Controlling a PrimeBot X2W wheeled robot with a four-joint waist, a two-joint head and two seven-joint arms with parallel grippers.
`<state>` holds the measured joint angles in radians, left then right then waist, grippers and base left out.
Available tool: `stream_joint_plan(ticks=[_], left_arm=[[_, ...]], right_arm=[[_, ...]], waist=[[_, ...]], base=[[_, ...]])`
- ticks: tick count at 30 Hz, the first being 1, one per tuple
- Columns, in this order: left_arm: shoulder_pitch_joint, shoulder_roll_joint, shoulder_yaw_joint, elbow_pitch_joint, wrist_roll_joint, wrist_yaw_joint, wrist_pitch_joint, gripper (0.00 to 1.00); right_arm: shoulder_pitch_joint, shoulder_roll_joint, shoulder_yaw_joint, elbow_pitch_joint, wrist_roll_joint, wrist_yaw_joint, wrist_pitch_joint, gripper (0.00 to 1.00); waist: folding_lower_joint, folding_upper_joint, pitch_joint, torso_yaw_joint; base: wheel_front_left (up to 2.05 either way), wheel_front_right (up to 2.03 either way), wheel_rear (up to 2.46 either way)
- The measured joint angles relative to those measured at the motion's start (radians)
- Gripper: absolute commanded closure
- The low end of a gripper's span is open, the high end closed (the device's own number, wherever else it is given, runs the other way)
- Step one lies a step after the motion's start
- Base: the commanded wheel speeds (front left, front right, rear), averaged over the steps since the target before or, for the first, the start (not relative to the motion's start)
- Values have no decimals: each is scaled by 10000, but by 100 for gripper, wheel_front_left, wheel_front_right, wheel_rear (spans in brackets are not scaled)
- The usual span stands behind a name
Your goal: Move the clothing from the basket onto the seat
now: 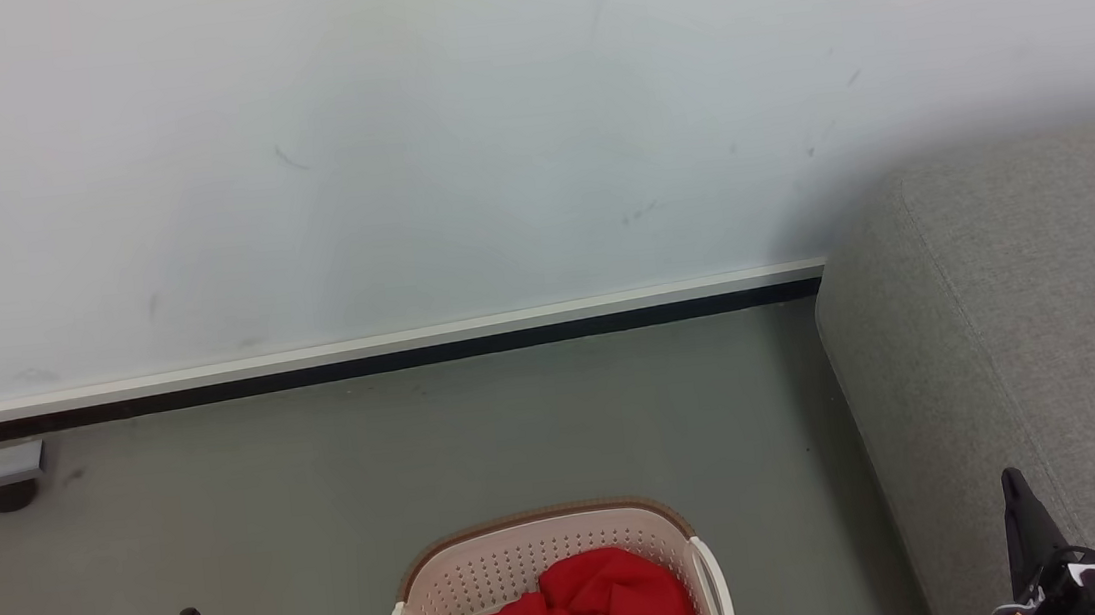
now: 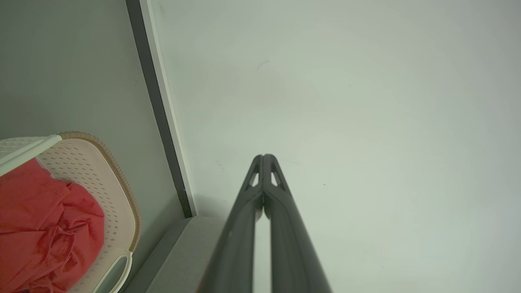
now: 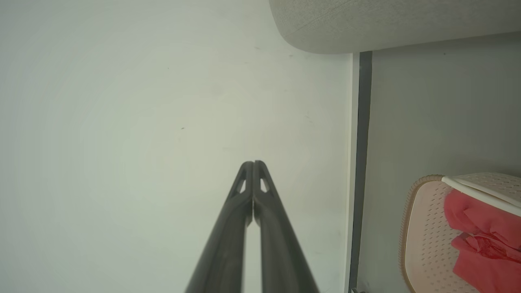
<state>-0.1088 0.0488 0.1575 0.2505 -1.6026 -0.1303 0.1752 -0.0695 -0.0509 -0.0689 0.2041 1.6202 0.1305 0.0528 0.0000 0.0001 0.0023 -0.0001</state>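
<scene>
While the left end effector (image 2: 263, 156) and the right end effector (image 3: 253, 162) stand closed and empty, the red clothing (image 1: 587, 610) lies crumpled in the laundry basket (image 1: 548, 517) on the floor (image 1: 324, 490), left of the grey seat (image 1: 1061, 318). Soft, light and limp, it should drape when lifted; a raised fold atop the heap suits pinching.

The grey-green floor (image 1: 519, 431) carries the cream basket (image 1: 512, 562) at its near middle, well short of the dark skirting strip (image 1: 363, 368). The grey seat (image 1: 1031, 321) stands along its right side, near the basket. A dark round foot (image 1: 7, 496) rests far left.
</scene>
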Motion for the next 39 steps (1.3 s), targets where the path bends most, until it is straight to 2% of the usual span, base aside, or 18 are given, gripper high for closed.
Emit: stream_joint_plan(ticks=[39], left_arm=[[0,0,-2,0,0,0,0,100]], right_arm=[[0,2,4,0,0,0,0,100]], waist=[[0,0,0,0]], base=[[0,0,0]])
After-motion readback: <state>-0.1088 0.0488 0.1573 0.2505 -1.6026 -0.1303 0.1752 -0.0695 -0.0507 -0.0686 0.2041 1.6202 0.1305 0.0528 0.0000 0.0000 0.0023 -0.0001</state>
